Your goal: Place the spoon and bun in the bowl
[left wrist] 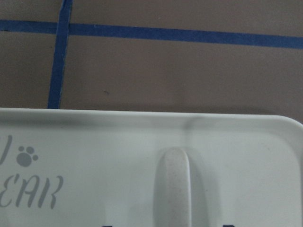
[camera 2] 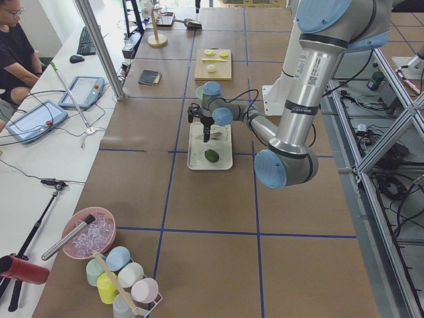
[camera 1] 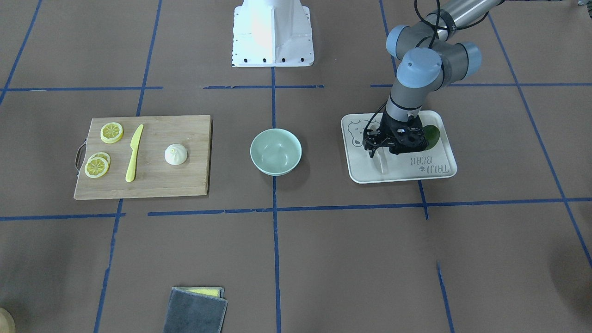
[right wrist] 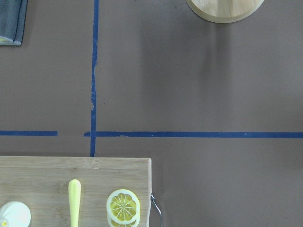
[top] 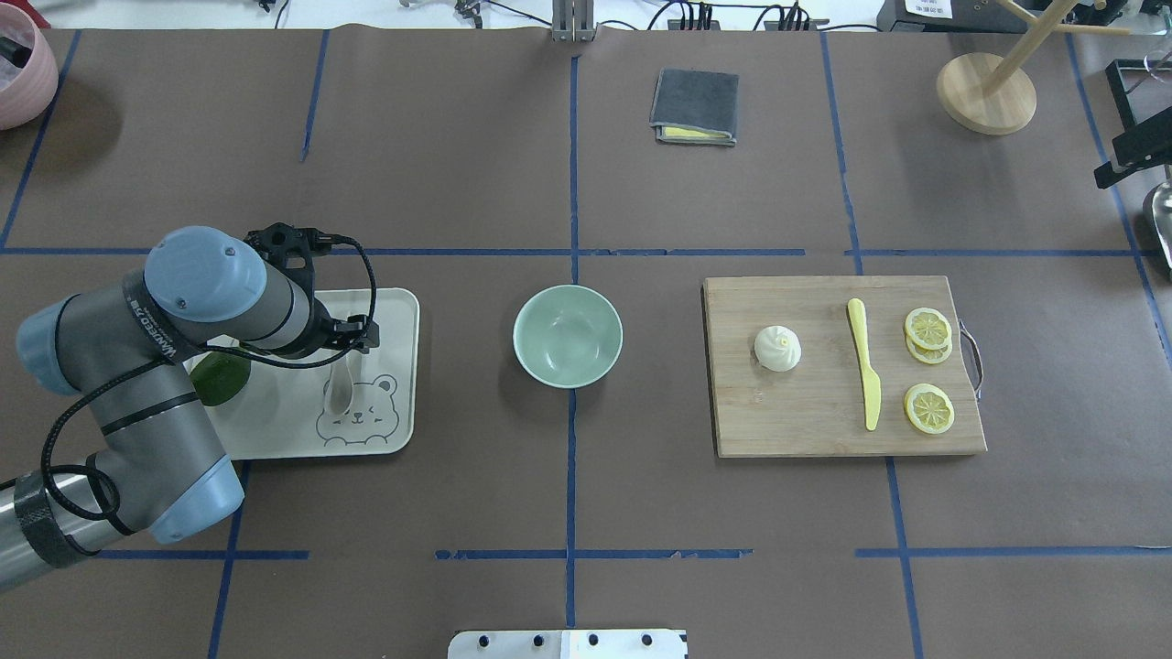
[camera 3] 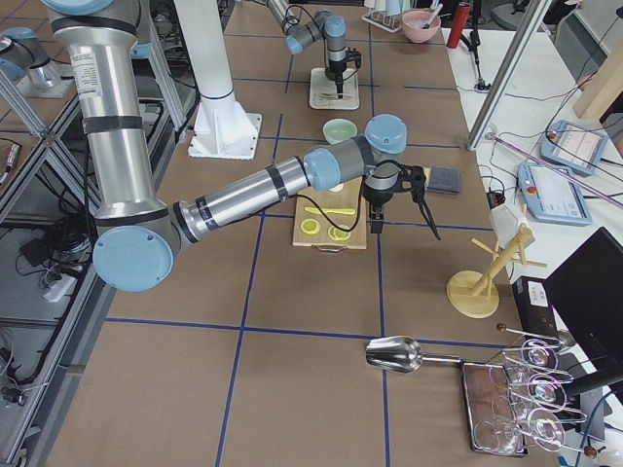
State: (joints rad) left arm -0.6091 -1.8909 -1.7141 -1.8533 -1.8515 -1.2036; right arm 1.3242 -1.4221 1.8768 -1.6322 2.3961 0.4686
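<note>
The pale spoon (camera 1: 382, 164) lies on a cream bear tray (camera 1: 402, 179), its scoop toward the robot (top: 341, 394). My left gripper (camera 1: 379, 153) is down over the spoon's handle. In the left wrist view the handle (left wrist: 173, 184) runs up the middle, and two dark fingertips just show at the bottom edge, wide apart on either side of it, so the gripper is open. The mint-green bowl (camera 1: 275, 151) stands empty at the table's centre (top: 568, 335). The white bun (camera 1: 176, 154) sits on a wooden cutting board (top: 806, 430). My right gripper (camera 3: 384, 209) hovers high near the board; it is open.
A dark green avocado (top: 220, 377) lies on the tray beside the left arm. A yellow knife (top: 865, 375) and lemon slices (top: 928, 328) share the board. A folded grey cloth (top: 694, 105) and a wooden stand (top: 987, 91) are at the far side.
</note>
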